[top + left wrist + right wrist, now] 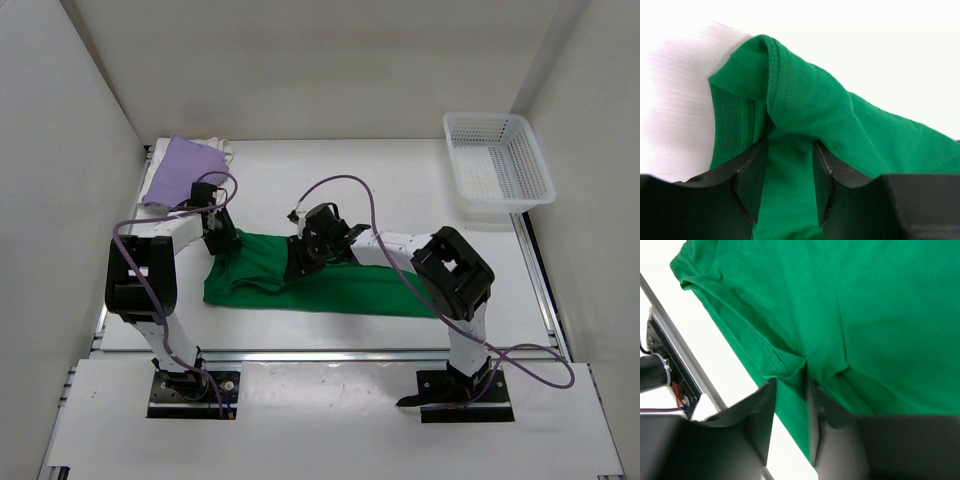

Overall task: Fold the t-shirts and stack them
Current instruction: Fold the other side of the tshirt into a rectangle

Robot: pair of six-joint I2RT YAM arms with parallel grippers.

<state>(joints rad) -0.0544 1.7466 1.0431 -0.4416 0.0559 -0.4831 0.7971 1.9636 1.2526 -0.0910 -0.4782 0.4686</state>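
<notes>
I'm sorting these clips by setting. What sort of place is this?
Probably a robotics lab cell: a white table boxed in by plain panels, a left arm and right arm bolted at its near edge, a green t-shirt under them.

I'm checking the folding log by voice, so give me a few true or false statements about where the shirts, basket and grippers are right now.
1. The left gripper and the right gripper are both down on the green t-shirt. True.
2. The lavender t-shirt lies in the basket. False: it lies at the table's far left corner, on a cream t-shirt.
3. Green cloth runs between the left gripper's fingers. True.
4. The basket stands at the far left. False: it stands at the far right.
</notes>
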